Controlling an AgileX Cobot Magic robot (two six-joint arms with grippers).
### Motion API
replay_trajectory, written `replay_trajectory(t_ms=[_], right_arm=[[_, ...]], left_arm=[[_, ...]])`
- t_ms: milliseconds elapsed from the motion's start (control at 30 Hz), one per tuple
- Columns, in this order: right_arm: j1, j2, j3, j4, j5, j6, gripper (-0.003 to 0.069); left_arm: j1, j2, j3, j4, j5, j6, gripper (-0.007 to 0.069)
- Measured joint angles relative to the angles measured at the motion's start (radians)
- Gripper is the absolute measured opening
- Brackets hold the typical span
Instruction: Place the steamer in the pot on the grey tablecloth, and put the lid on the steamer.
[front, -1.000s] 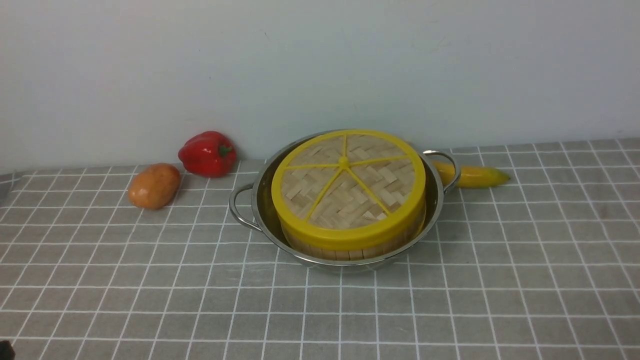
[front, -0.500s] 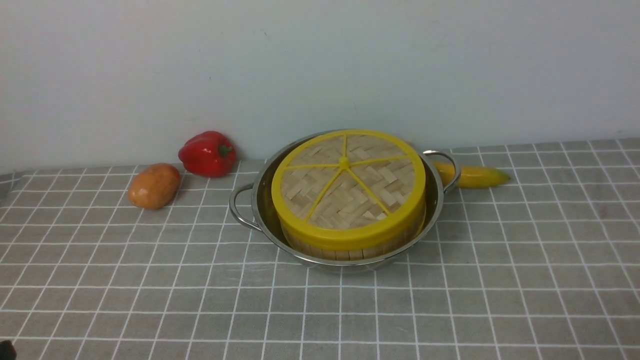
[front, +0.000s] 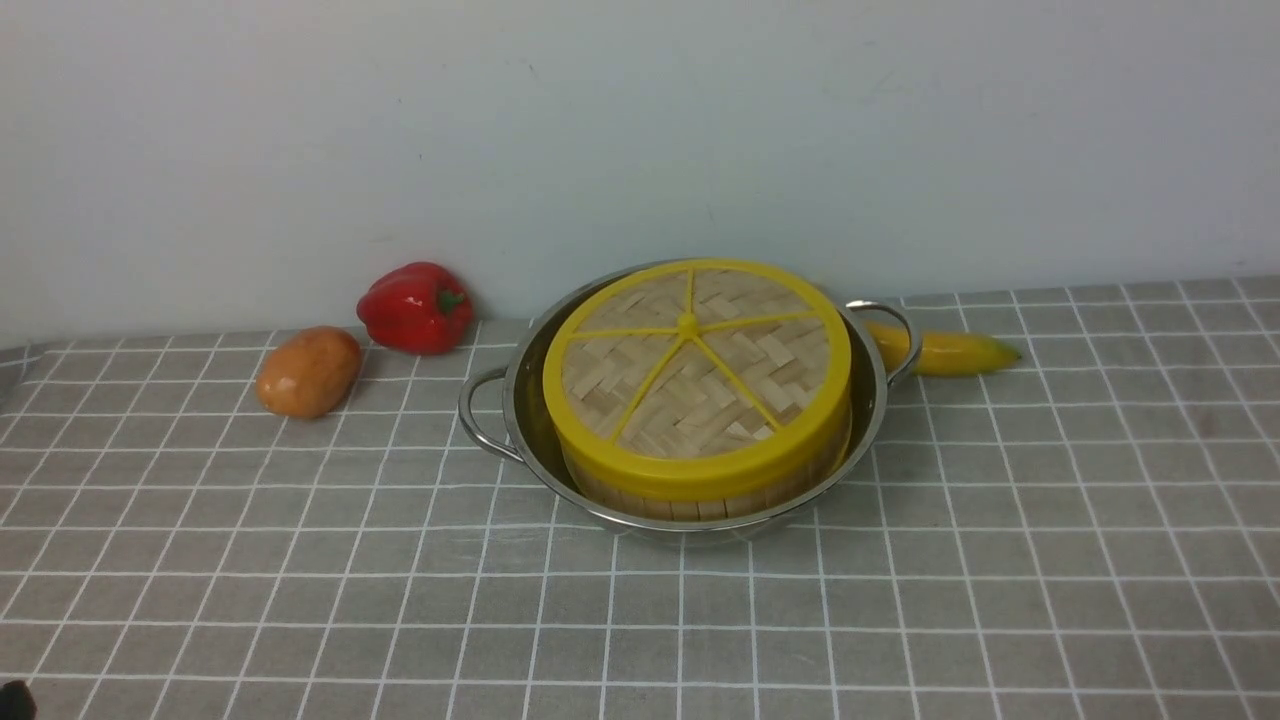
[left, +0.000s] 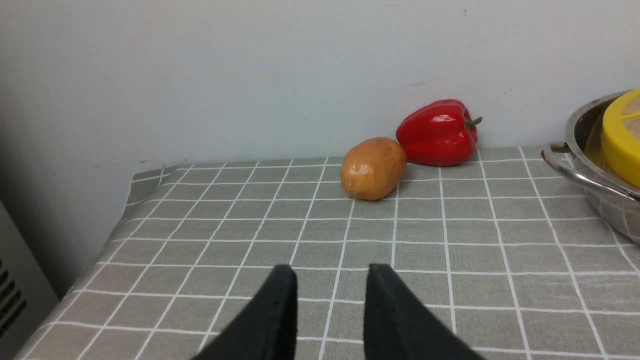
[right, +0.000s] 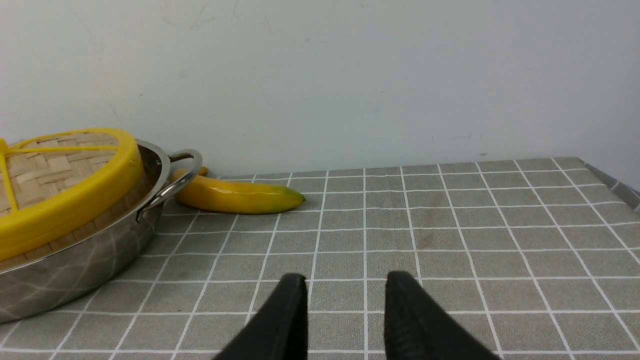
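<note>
The shiny steel pot (front: 520, 400) stands on the grey tablecloth (front: 1000, 560) near the back wall. Inside it sits the bamboo steamer (front: 690, 498), and the woven yellow-rimmed lid (front: 695, 370) lies flat on top of the steamer. Pot (left: 595, 187) and lid (left: 622, 135) show at the edge of the left wrist view; pot (right: 75, 267) and lid (right: 65, 205) show in the right wrist view too. My left gripper (left: 331, 272) hangs open over bare cloth, holding nothing. My right gripper (right: 346, 281) is open over bare cloth as well. Both are well back from the pot.
A potato (front: 308, 371) and a red bell pepper (front: 416, 307) lie left of the pot by the wall. A banana (front: 945, 351) lies behind the pot's right handle (front: 893, 335). The cloth's left edge (left: 122, 215) drops off near the wall.
Nothing has visibly moved in the front view; pot, steamer and lid stay as they were.
</note>
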Motion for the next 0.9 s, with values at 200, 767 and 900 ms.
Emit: replay_trajectory(t_ms=[200, 767, 900], right_arm=[[0.000, 0.000, 0.000, 0.000, 0.000, 0.000, 0.0240], [0.000, 0.000, 0.000, 0.000, 0.000, 0.000, 0.0240], [0.000, 0.000, 0.000, 0.000, 0.000, 0.000, 0.0240]], left_arm=[[0.000, 0.000, 0.000, 0.000, 0.000, 0.000, 0.0204], [0.000, 0.000, 0.000, 0.000, 0.000, 0.000, 0.0234], [0.000, 0.000, 0.000, 0.000, 0.000, 0.000, 0.0243]])
